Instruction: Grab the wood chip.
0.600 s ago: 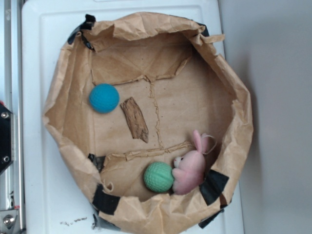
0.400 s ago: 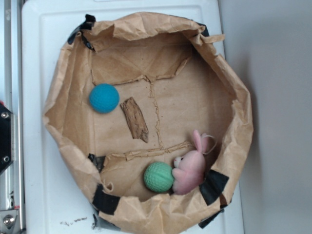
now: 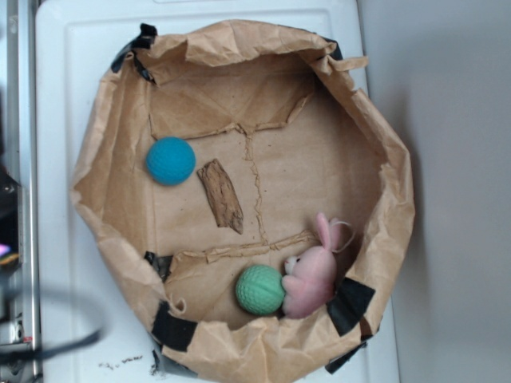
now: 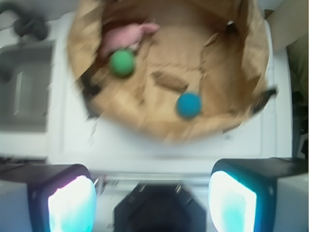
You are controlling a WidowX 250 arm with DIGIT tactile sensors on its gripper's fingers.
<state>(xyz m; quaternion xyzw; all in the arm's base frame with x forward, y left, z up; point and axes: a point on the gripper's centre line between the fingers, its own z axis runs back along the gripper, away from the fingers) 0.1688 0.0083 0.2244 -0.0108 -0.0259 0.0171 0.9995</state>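
Observation:
The wood chip (image 3: pixel 221 195), a flat brown bark piece, lies on the floor of a paper-lined bin (image 3: pixel 96 152), just right of a blue ball (image 3: pixel 170 160). In the blurred wrist view the wood chip (image 4: pixel 170 80) shows mid-bin, far ahead of my gripper (image 4: pixel 152 200). Its two glowing pads (image 4: pixel 72 205) stand wide apart with nothing between them. In the exterior view only a dark blur of the arm (image 3: pixel 12 239) shows at the left edge, outside the bin.
A green ball (image 3: pixel 259 289) and a pink plush bunny (image 3: pixel 313 275) rest at the bin's lower right. The bin sits on a white tray (image 3: pixel 56 80). Crumpled paper walls rise around the floor. Torn paper strips cross it.
The arm at the left edge has started moving and is now a blur. The chip, the balls and the bunny have not moved.

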